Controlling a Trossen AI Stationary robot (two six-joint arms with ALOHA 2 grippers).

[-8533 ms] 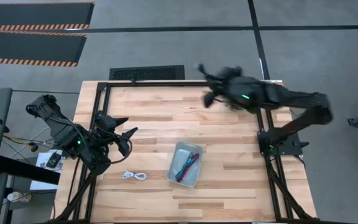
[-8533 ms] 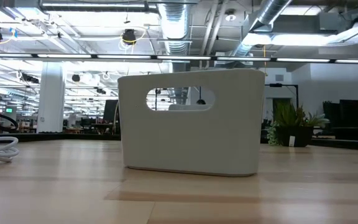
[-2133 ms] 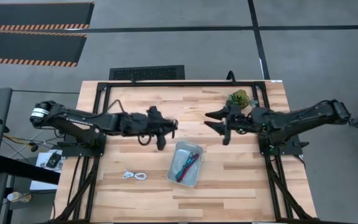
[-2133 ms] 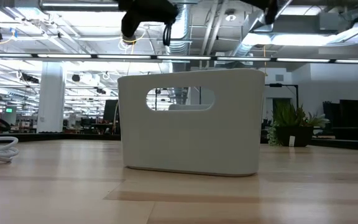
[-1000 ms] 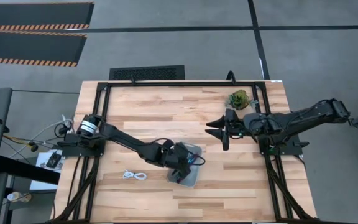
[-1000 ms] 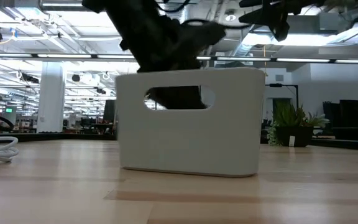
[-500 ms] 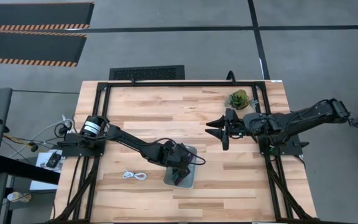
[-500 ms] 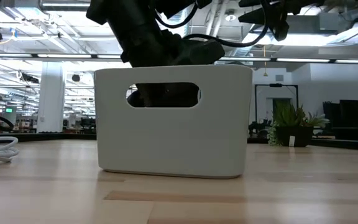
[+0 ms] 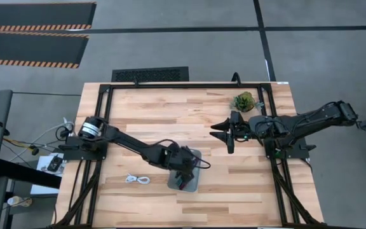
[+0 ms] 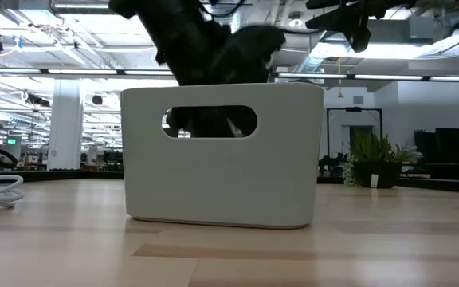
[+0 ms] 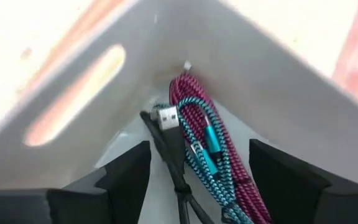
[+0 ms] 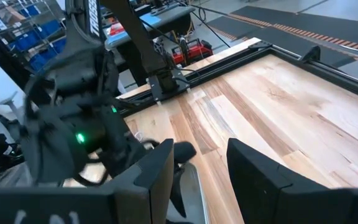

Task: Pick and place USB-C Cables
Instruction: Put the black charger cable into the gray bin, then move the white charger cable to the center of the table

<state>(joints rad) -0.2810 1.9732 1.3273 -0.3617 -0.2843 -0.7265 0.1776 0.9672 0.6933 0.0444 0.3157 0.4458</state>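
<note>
The left gripper reaches down into the grey tray near the table's front middle, with its fingers spread wide and holding nothing. Between them, at the tray's inner corner, lie the magenta-red cable, the teal-blue cable and the black cable. The white cable lies coiled on the table, just beside the tray on the left. The right gripper hovers above the table's right half, part open and empty.
</note>
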